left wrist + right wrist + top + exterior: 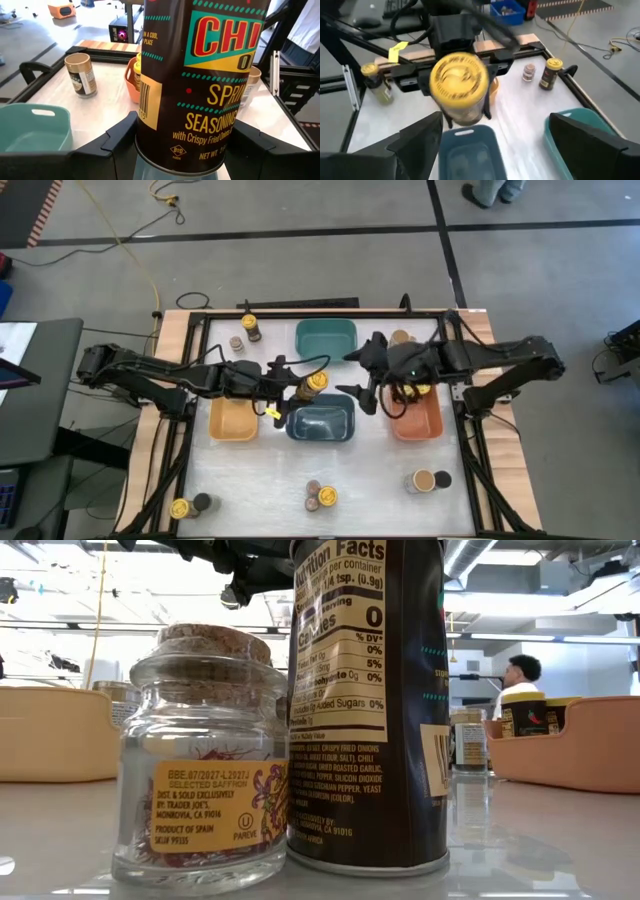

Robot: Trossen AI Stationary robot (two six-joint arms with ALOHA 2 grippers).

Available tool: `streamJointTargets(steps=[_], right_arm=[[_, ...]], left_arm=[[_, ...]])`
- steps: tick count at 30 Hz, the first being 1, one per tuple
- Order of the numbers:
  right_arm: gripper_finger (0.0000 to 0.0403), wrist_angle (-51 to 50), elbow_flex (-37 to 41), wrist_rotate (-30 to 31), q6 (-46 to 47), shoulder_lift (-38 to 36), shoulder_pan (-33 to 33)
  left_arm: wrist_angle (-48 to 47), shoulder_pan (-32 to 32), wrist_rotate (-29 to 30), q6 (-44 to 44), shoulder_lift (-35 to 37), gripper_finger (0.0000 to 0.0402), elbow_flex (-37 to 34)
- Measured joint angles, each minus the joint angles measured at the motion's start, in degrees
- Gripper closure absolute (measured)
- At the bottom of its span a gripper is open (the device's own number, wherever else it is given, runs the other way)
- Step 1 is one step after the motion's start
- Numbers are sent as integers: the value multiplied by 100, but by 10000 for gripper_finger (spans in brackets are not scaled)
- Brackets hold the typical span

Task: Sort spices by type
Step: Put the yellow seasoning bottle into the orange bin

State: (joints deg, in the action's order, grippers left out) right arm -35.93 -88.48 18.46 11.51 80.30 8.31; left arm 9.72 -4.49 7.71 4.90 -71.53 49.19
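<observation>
A dark spice jar with a yellow lid (314, 384) hangs above the table's middle, just beyond the dark-blue bin (321, 423), with my left gripper (297, 389) shut on it. Its label fills the left wrist view (200, 75), and its lid faces the right wrist camera (459, 82). My right gripper (362, 395) hovers open a little to the jar's right, fingers wide apart (500, 145) and touching nothing. Other spices stand on their bases around the table: two at the far left (250, 327), pairs along the near edge (320, 498). My left gripper pinches the jar's lower body (150, 135) between its two fingers (117, 137), one on each side. The fingers come nearly level from the table's left. The jar is lifted clear of the table and bins, its lid end tipped toward my right arm.
A teal bin (326, 335) lies at the far middle, a yellow bin (232, 421) left of the dark-blue one, and an orange bin (418, 420) holding jars at the right. A cork-topped glass jar (205, 755) and a dark jar (365, 700) stand at the near edge.
</observation>
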Motion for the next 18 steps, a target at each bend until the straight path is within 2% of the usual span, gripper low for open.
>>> streamJointTargets(steps=[8,12,18], right_arm=[[14,-1095,-1379,-440,-4,923,-172],[14,-1206,-1720,-818,-7,1261,-174],[14,-1213,-1854,-859,-17,1466,-165]], left_arm=[[0,2,26,-126,0,178,-2],[-19,0,22,-143,-9,178,-9],[6,2,50,-120,-9,178,-7]])
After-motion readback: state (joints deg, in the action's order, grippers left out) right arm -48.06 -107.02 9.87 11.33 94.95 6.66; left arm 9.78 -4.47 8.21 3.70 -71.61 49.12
